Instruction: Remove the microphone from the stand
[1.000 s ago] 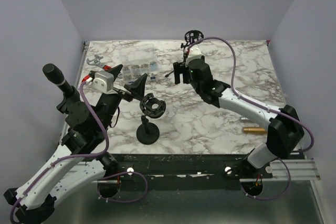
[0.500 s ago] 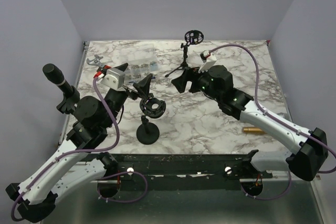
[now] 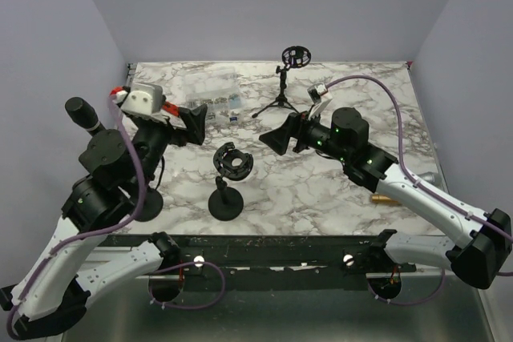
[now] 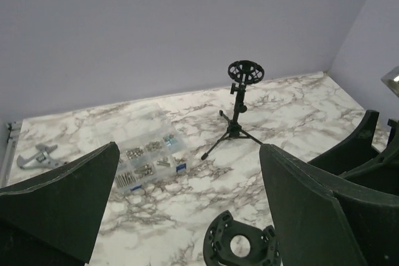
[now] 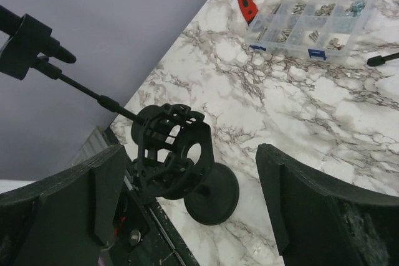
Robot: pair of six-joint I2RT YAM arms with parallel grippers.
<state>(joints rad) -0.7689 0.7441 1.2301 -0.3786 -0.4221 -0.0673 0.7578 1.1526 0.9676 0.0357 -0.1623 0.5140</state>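
The black microphone (image 3: 79,110) sits in the clip of a tall stand at the far left, its pole partly hidden by my left arm. In the right wrist view the microphone (image 5: 11,22) and its clip show at the top left. My left gripper (image 3: 192,122) is open and empty, right of the microphone and above the table; in its own view (image 4: 189,154) it faces the far wall. My right gripper (image 3: 276,140) is open and empty at mid table, and in its own view (image 5: 190,154) it faces the short stand with an empty shock mount (image 3: 233,161).
A tripod stand with an empty shock mount (image 3: 294,57) stands at the back. A clear parts box (image 3: 213,100) lies at the back left, with a wrench (image 4: 36,156) to its left. A gold cylinder (image 3: 389,197) lies at the right.
My right gripper has drawn back from the tripod stand toward mid table and turned left. My left arm has risen and its gripper has swung back and to the left.
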